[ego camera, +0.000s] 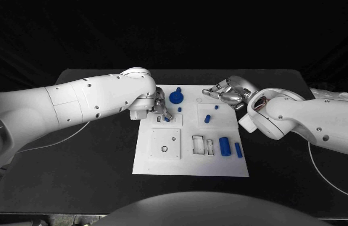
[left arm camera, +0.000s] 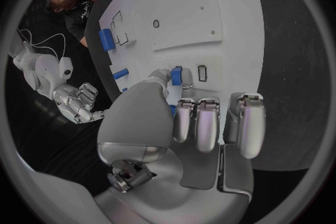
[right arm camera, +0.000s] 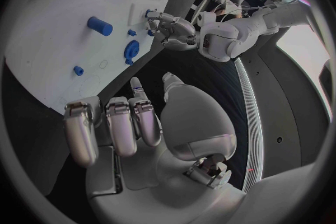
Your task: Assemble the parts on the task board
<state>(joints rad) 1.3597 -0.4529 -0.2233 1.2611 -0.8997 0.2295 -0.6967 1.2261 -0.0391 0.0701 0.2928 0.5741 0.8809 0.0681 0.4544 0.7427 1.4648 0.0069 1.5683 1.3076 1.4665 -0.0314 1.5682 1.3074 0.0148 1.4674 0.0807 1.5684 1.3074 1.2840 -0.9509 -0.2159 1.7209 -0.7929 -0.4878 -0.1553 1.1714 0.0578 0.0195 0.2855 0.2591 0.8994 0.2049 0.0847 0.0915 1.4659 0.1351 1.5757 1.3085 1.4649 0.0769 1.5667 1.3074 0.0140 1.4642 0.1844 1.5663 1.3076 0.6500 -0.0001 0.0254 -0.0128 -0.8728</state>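
The white task board (ego camera: 190, 163) lies mid-table. My left hand (ego camera: 156, 107) hovers over its far left part and pinches a small blue part (ego camera: 167, 118) between thumb and finger. In the left wrist view the blue part (left arm camera: 176, 75) stands just beside a small rectangular slot (left arm camera: 202, 73). My right hand (ego camera: 226, 92) hangs over the board's far right corner, fingers apart and holding nothing; its palm (right arm camera: 143, 123) is bare. A blue gear-shaped part (ego camera: 176, 96), a short blue peg (ego camera: 207, 118) and a blue cylinder (ego camera: 225, 146) are on the board.
A slim blue piece (ego camera: 239, 149) lies beside the cylinder near the board's right edge. Outlined rectangular recesses (ego camera: 197, 144) and a raised square plate (ego camera: 165, 143) with holes take up the board's near half. Black table (ego camera: 87, 160) surrounds the board.
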